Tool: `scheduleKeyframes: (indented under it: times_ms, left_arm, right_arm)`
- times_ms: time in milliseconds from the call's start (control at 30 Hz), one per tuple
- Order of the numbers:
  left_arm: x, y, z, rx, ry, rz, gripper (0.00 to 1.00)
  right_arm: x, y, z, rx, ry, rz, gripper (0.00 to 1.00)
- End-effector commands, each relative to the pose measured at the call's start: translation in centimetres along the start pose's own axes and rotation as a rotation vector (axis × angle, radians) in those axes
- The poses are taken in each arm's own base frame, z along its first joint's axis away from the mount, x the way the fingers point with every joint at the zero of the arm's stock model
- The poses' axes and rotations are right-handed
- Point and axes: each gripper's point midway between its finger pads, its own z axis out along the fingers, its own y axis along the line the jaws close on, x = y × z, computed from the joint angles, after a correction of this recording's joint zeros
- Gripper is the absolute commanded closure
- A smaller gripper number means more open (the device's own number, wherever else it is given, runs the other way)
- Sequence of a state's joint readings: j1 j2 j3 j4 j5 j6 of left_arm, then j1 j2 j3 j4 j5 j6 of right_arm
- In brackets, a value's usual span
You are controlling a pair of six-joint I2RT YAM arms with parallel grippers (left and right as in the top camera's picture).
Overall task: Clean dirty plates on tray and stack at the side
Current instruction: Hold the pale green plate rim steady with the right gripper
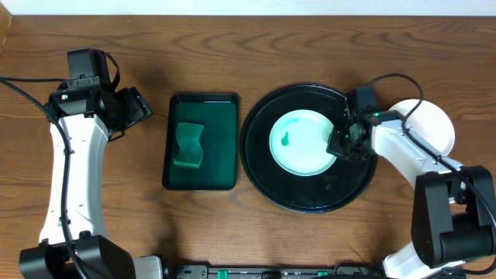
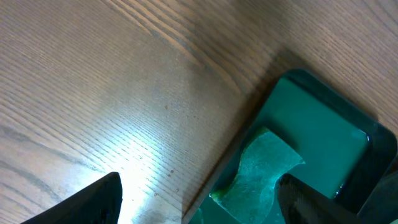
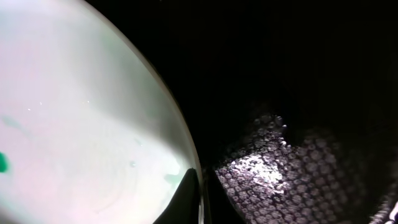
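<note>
**Plate held at rim, sponge not yet picked up**

Position of work: one plate (image 1: 302, 155) lies at the centre of the black tray (image 1: 310, 195), right of the frame's middle. A green smear (image 1: 285, 139) shows on its left half, so it is uncleaned. A second white plate (image 1: 434, 124) sits on the surface (image 1: 232, 46) at the far right, partly under the right arm. I take this to be the stacking spot.

Right gripper (image 1: 341, 143): pressed together on the right edge of the tray plate. The wrist view shows the rim running in between its fingertips, so it is pinching the plate.

Left gripper (image 1: 130, 108): spread wide and holding nothing. It hovers over bare surface at the left, just beside the green tray (image 1: 221, 132). The sponge (image 1: 187, 145) lies loose in that tray's left half.

Assessment: the step in hand appears to be positioning this plate for wiping.

Next move: the right gripper needs to open and let go of the rim, then close again, while the left gripper stays put. The sponge has yet to be carried across to the smear. A later grip must hold against the wiping force, or the plate could slide on the glossy tray.
</note>
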State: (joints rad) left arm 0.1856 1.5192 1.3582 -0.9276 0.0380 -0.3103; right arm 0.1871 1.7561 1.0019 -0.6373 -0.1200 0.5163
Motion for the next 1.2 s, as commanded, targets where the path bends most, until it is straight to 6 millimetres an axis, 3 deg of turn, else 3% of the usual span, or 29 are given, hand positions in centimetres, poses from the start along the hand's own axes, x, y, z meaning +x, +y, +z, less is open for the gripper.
scheduleKeyframes:
  times_ms: [0, 133, 333, 433, 667, 800, 933, 1167]
  left_arm:
    - [-0.5, 0.2, -0.3, -0.010, -0.014, -0.005, 0.20]
    - [-0.5, 0.2, -0.3, -0.010, -0.014, -0.004, 0.20]
    - [-0.5, 0.2, -0.3, -0.010, -0.014, -0.004, 0.20]
    - [-0.5, 0.2, -0.3, -0.010, -0.014, -0.005, 0.20]
    - [-0.5, 0.2, -0.3, -0.010, -0.014, -0.005, 0.20]
    - [-0.5, 0.2, -0.3, -0.010, -0.014, -0.005, 0.20]
    - [-0.5, 0.2, -0.3, -0.010, -0.014, -0.004, 0.20]
    - [-0.5, 0.2, -0.3, -0.010, -0.014, -0.004, 0.20]
  right_arm:
    - [0.4, 0.8, 0.2, -0.012, -0.004, -0.004, 0.99]
    - [0.2, 1.0, 0.2, -0.017, -0.011, -0.008, 0.97]
    - [-0.5, 2.1, -0.8, -0.063, -0.012, -0.091, 0.66]
    - [-1.6, 3.0, -2.2, -0.068, -0.025, -0.168, 0.53]
    - [-5.2, 4.7, -4.1, -0.078, -0.157, -0.333, 0.49]
    - [-6.2, 4.3, -4.1, -0.039, -0.204, -0.356, 0.56]
    - [-6.0, 3.5, -3.7, -0.005, -0.201, -0.360, 0.65]
    - [-5.3, 2.9, -2.4, -0.004, -0.199, -0.360, 0.72]
